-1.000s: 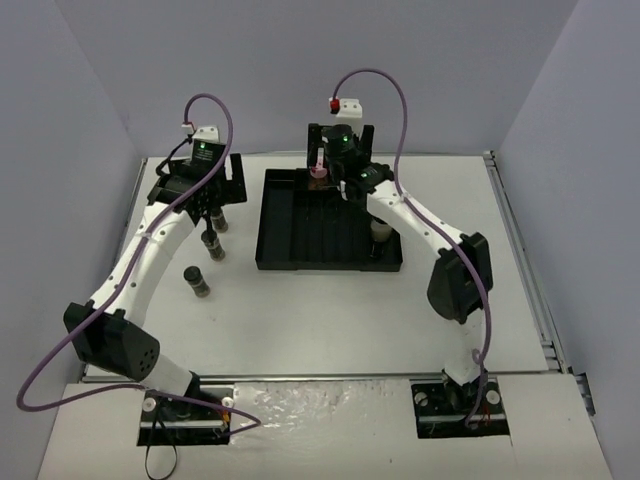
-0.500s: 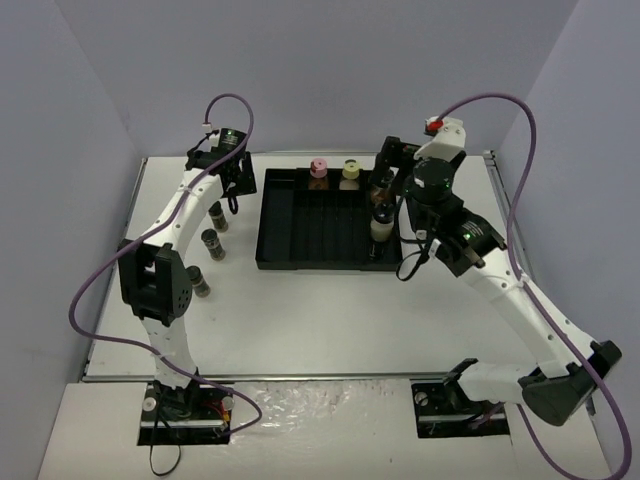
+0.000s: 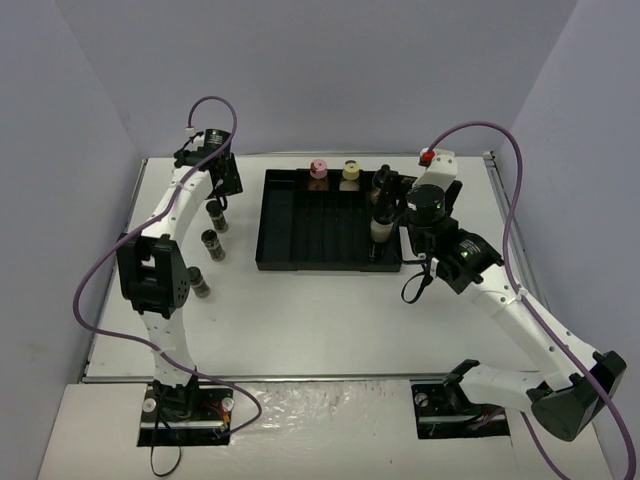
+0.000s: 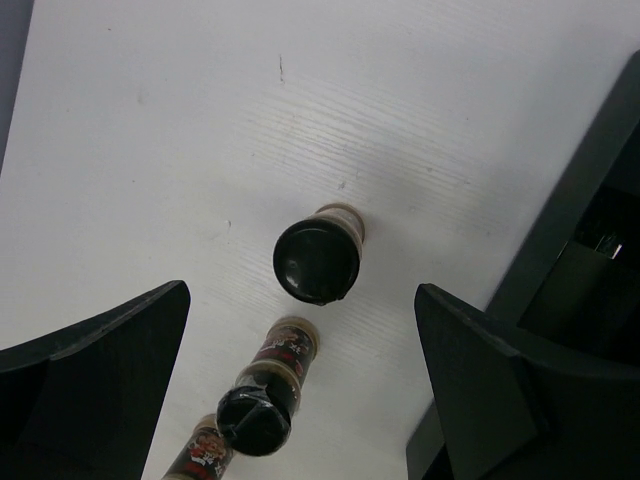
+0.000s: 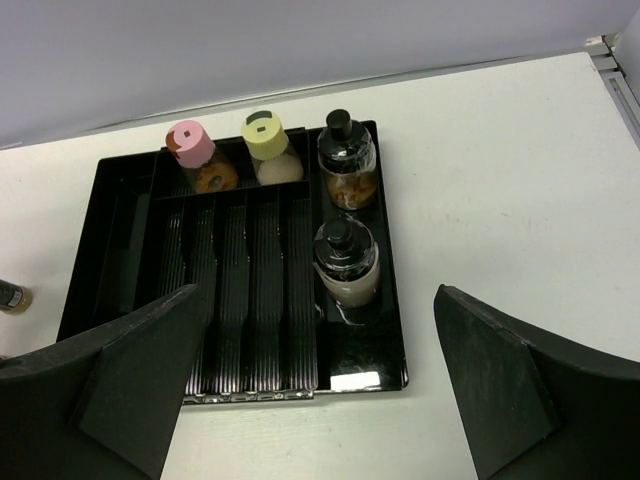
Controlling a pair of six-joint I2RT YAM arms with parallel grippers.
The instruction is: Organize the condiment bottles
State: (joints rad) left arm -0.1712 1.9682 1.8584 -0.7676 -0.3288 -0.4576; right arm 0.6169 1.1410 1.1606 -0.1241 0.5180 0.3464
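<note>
White desk, condiment bottles upright, long axes vertical, caps upward; left tool and right tool spread apart.

- I'm looking into a robotics lab cell — plain lavender walls box in the white table on three sides.
- Two arm bases are bolted at the table's near edge, purple cables looping above it.
- A metal rail runs along the table's right edge.
</note>
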